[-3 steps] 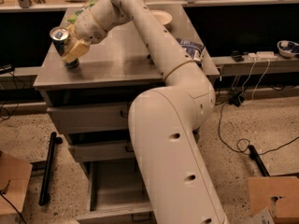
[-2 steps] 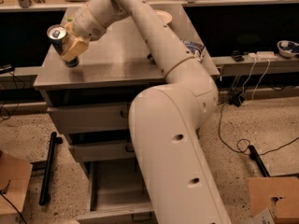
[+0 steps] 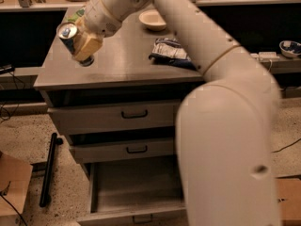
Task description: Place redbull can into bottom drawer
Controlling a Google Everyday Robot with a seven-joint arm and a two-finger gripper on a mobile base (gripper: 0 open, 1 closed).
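My gripper is shut on the redbull can, a slim blue and silver can with a silver top. It holds the can tilted, a little above the left part of the grey cabinet top. The bottom drawer is pulled open below, a deep grey box with a small dark handle at its front edge. My large white arm covers the drawer's right side.
A shallow bowl and a blue-white bag lie on the cabinet top. A green bag peeks out behind the gripper. Two upper drawers are shut. A black bar and cardboard lie on the floor at left.
The gripper has lifted the can off the cabinet top and tilted it. The arm has moved aside, so the open bottom drawer shows more fully.
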